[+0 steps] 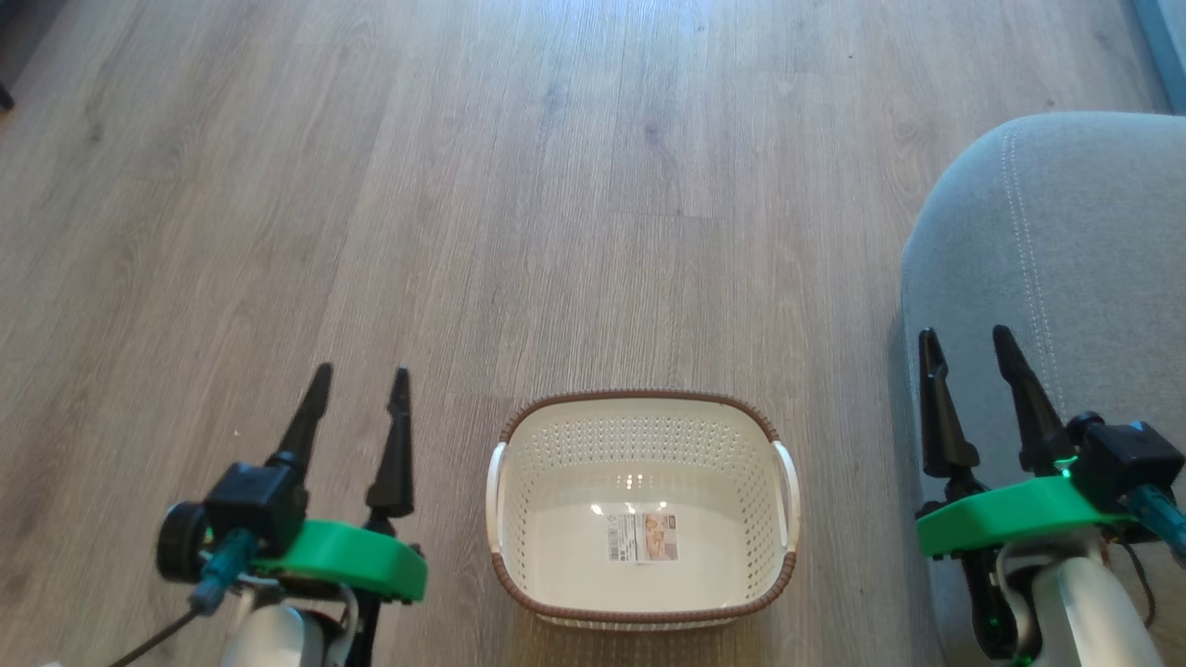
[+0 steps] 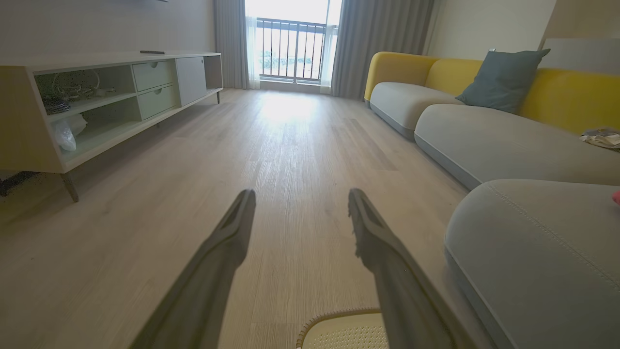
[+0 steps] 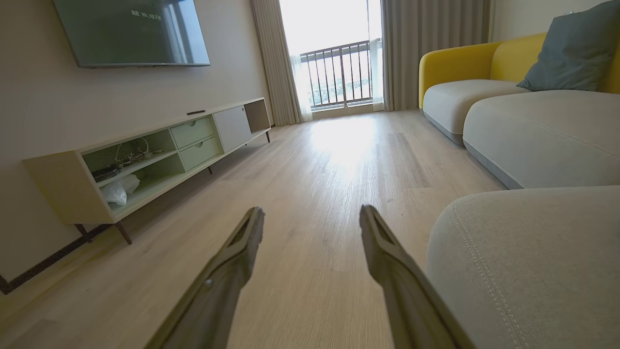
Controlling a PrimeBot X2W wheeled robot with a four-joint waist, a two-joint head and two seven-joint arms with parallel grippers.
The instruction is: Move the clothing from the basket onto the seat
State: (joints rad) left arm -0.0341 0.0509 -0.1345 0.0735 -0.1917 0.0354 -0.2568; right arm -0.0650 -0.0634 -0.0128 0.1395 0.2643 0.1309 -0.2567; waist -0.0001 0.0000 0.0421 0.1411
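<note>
Fingers of the left gripper [image 1: 360,373] are hanging spread and empty just left of the small oval cream plastic basket [image 1: 639,435] with its brown woven-look rim. Right of the basket, the right gripper [image 1: 965,335] is hovering released, holding nothing, over the edge of the large grey upholstered seat cushion [image 1: 1066,232]. A small bright red sliver, apparently the soft clothing [image 2: 617,197], is lying on that seat, well right of the basket. Such cloth is likely handling light, limp and sagging, so pinching a bunched fold should be working best. Head view is looking straight down at the basket's floor, bare but for a white paper label [image 1: 642,537]. Left wrist view is catching the red sliver at its right edge.
</note>
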